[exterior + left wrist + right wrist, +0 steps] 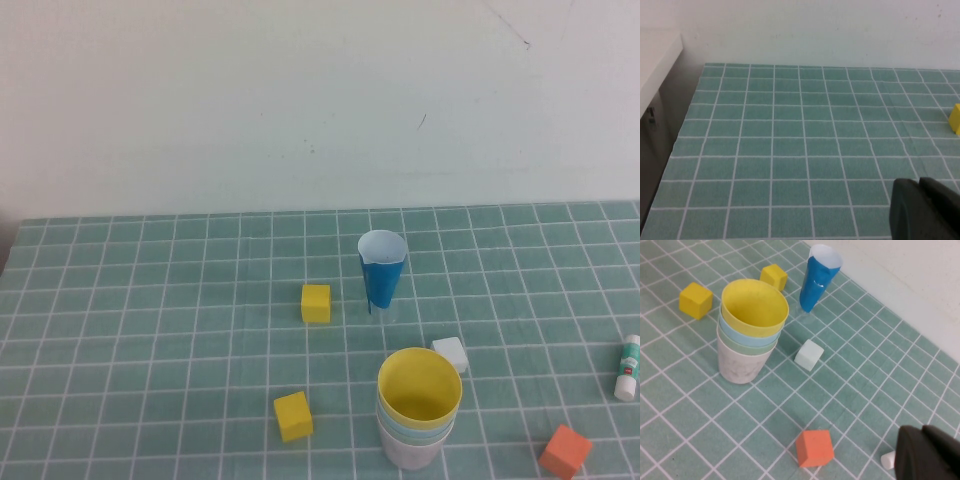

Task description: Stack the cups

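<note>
Hanging shut and empty above the green gridded table mat (790,150), the left gripper (922,210) shows only as dark pressed-together fingers in its own wrist view. Nothing lies beneath or just beside it; the only object in its sight is the edge of a yellow foam cube (955,119), well apart from it near the mat's middle.

The right gripper (927,452) is likewise closed on nothing, its dark fingers pressed together over the mat. Just beside its tip lies the white cap end of a small glue stick (888,459), which the high view shows as a white and teal tube (629,366) near the mat's right edge. Near the gripper rests an orange foam cube (814,448). Beyond that a white foam cube (808,354) lies just beside the stack of cups (751,330), which stands upright: a yellow plastic cup (755,307) is nested on top, a light blue cup (747,337) and a pale green cup (742,346) under it, and a pinkish-white cup (740,365) at the bottom.

Farther from the gripper, past the stack, stands a narrow blue-and-white paper cone cup (819,277), upright and slightly tilted. A second yellow foam cube (695,300) sits on the stack's far side, and the first yellow one lies near the cone. No object stands between the right gripper and the stack except the orange and white cubes off to the sides.
</note>
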{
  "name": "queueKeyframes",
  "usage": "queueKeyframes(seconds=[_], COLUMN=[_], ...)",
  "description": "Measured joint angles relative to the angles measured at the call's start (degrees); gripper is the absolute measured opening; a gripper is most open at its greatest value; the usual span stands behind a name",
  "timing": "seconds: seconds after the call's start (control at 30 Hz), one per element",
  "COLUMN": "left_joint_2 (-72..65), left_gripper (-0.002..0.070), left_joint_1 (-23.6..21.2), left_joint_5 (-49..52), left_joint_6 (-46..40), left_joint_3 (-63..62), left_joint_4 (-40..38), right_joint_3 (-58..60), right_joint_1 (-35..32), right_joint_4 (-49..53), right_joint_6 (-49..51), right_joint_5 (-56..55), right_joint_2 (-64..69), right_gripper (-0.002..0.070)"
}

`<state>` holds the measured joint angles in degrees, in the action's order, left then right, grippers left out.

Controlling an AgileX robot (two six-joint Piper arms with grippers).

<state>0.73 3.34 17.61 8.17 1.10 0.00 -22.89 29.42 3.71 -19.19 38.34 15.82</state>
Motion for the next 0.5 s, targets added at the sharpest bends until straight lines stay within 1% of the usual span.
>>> queueKeyframes(seconds=[0.5], left_joint_2=[0.0], left_gripper=[-0.0002], left_joint_1=[0.0], left_joint_5=[0.0], left_joint_6=[-0.18], left_joint_3=[0.0], left_joint_4=[0.0], right_joint_3=[0.0], right_joint_1=[0.0], right_joint_4=[0.0], right_joint_6=[-0.62], right_joint_5=[0.0], right_joint_2=[0.0], right_gripper=[-0.0001])
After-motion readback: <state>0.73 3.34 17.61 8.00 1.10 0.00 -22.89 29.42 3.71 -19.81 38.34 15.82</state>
